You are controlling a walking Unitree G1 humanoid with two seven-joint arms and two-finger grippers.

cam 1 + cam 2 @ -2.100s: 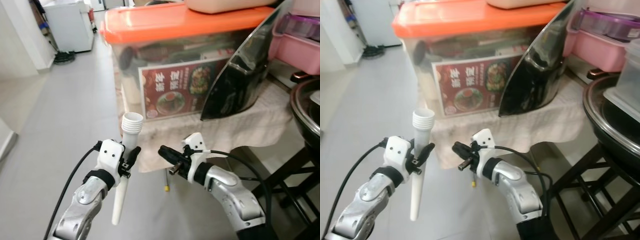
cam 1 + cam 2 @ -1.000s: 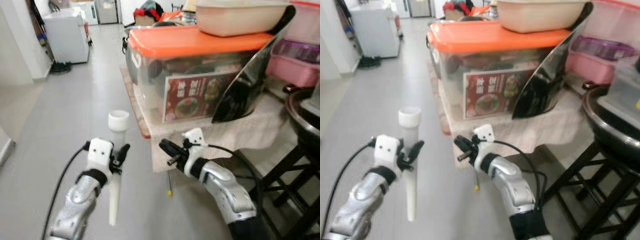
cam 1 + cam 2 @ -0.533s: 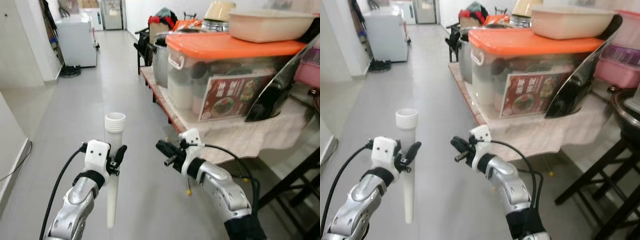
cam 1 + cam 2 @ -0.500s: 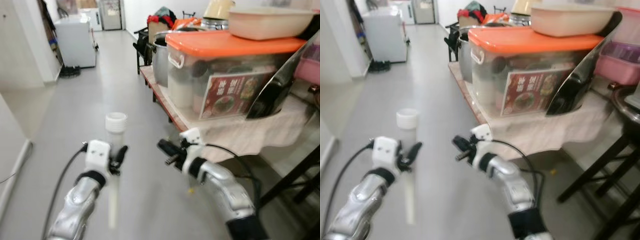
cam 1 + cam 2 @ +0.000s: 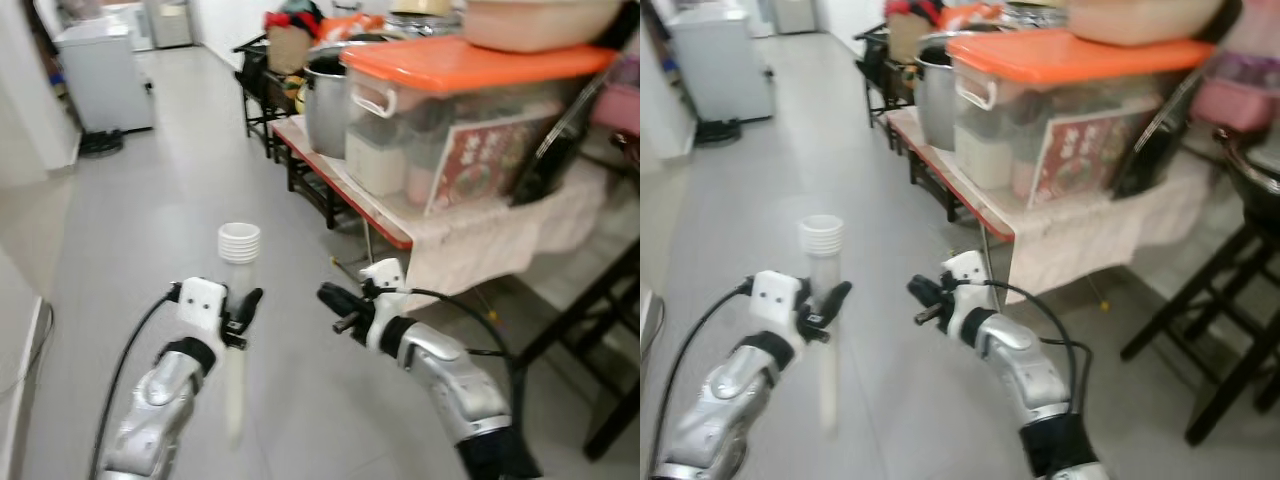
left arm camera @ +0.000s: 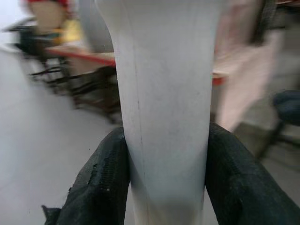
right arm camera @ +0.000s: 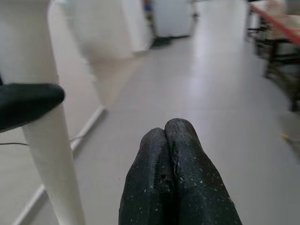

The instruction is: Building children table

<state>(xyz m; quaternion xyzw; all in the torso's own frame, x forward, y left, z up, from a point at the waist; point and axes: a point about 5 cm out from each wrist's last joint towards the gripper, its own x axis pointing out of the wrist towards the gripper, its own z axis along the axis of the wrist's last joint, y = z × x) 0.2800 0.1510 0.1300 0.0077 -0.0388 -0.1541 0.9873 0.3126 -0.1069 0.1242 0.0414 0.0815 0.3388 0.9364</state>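
A lived-in home's corridor doubling as kitchen storage. Ahead and to the right of the right gripper [image 5: 333, 308], a low cloth-covered table [image 5: 480, 240] carries a clear bin with an orange lid [image 5: 470, 62] and a large steel pot [image 5: 325, 95]. Far beyond the left gripper [image 5: 240, 318], a white appliance [image 5: 100, 70] stands on grey floor tiles [image 5: 150, 200].
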